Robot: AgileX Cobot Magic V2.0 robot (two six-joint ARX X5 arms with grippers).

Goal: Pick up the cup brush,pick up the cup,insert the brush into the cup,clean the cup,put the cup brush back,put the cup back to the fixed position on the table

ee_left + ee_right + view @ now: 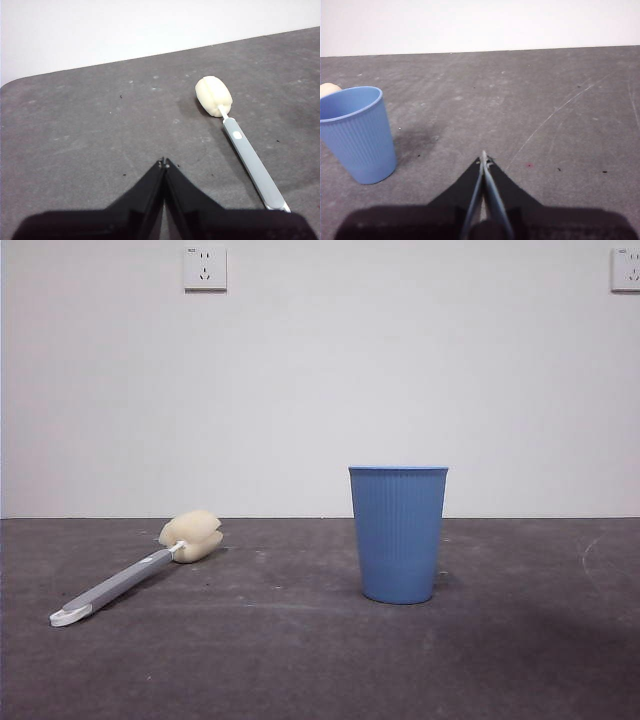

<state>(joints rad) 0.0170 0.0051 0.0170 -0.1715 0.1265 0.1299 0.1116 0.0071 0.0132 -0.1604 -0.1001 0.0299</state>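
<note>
Table (300, 660): dark grey, scuffed. Cup (398, 533) upright right of centre, mouth up. Cup brush (135, 568) lies flat at left, well apart from cup; long axis diagonal, sponge head far-right, white tip near-left. My left gripper (164, 162) and right gripper (484, 159): jaws closed, empty, above table.
</note>
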